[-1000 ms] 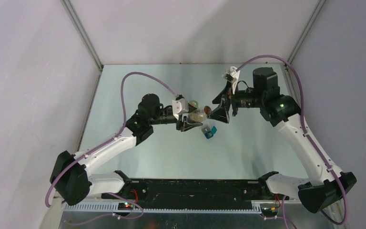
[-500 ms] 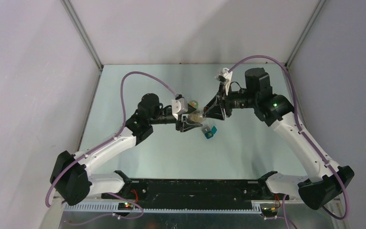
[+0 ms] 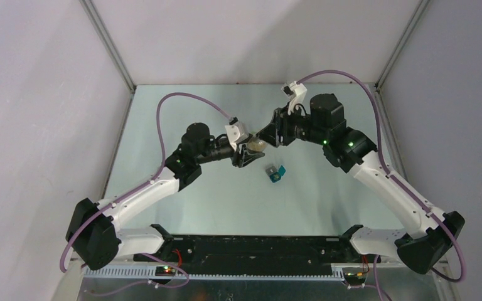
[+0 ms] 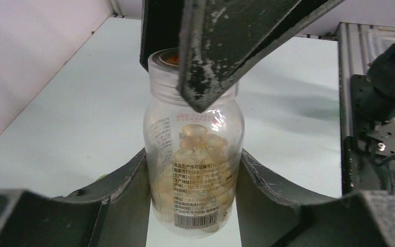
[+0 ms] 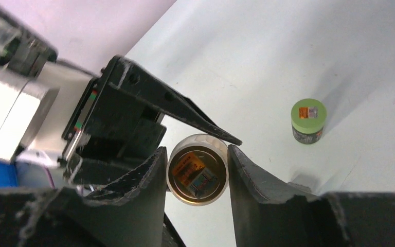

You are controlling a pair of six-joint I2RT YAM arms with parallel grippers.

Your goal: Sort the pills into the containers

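The left gripper (image 4: 193,160) clamps the body of the clear pill bottle (image 4: 193,190), beige capsules showing inside. The right gripper (image 5: 197,152) comes at the bottle from the opposite side, its fingers narrow and seemingly pressed against both sides of the orange-topped cap (image 5: 197,177). The lime-green-topped bottle (image 5: 308,121) stands apart on the table (image 5: 288,51). Handing the bottle over to the right gripper appears to be the step in hand. The next move calls for a firm right grip on the cap while the left gripper lets go.

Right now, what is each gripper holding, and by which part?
Both hold the clear pill bottle: the left gripper clamps its body from both sides, and the right gripper pinches its cap.
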